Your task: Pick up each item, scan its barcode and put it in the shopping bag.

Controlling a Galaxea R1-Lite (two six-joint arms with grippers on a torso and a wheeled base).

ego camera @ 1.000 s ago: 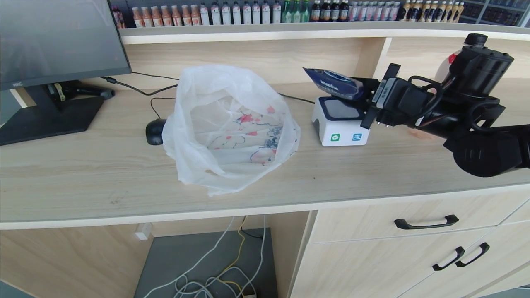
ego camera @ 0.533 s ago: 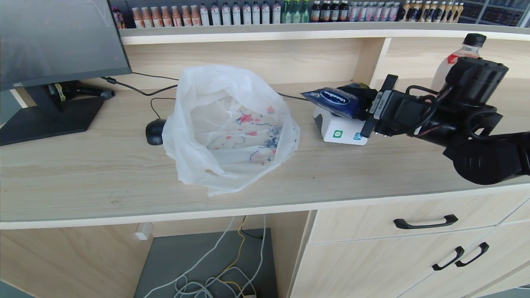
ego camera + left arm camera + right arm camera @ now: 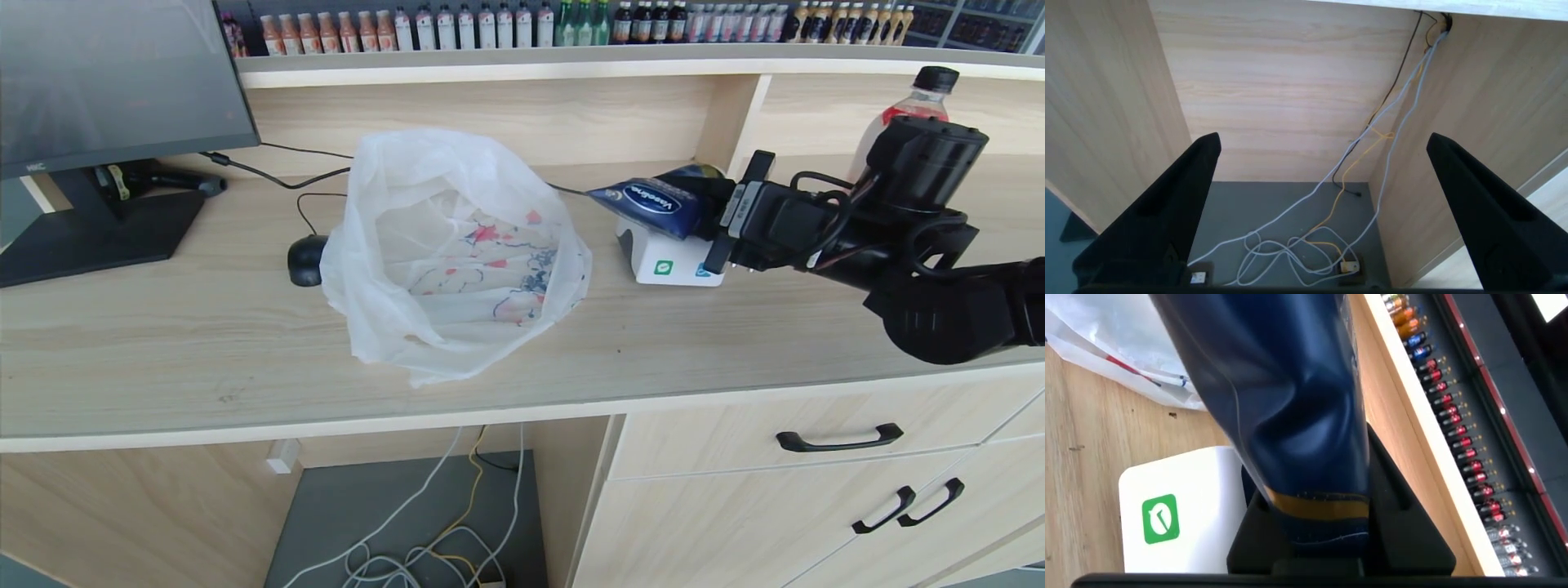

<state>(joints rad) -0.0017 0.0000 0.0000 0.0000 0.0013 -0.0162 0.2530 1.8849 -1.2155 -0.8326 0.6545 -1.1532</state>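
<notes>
Right pincer (image 3: 712,206) is clamped on the blue pouch (image 3: 653,202), and we see it jutting out ahead, right over the white scanner (image 3: 665,263) just beneath. Beyond the pouch's tip stands the open shopping bag (image 3: 453,245). Our left pincer (image 3: 1319,208) hangs with jaws apart, cables (image 3: 1315,237) beyond it.

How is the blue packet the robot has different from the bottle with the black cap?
The blue packet is dark and creased, held sideways by the right gripper above the white scanner. The bottle is pale with red on it. The blue packet is off the counter, while the bottle stands upright by itself behind the arm. Both are outside the shopping bag.
</notes>
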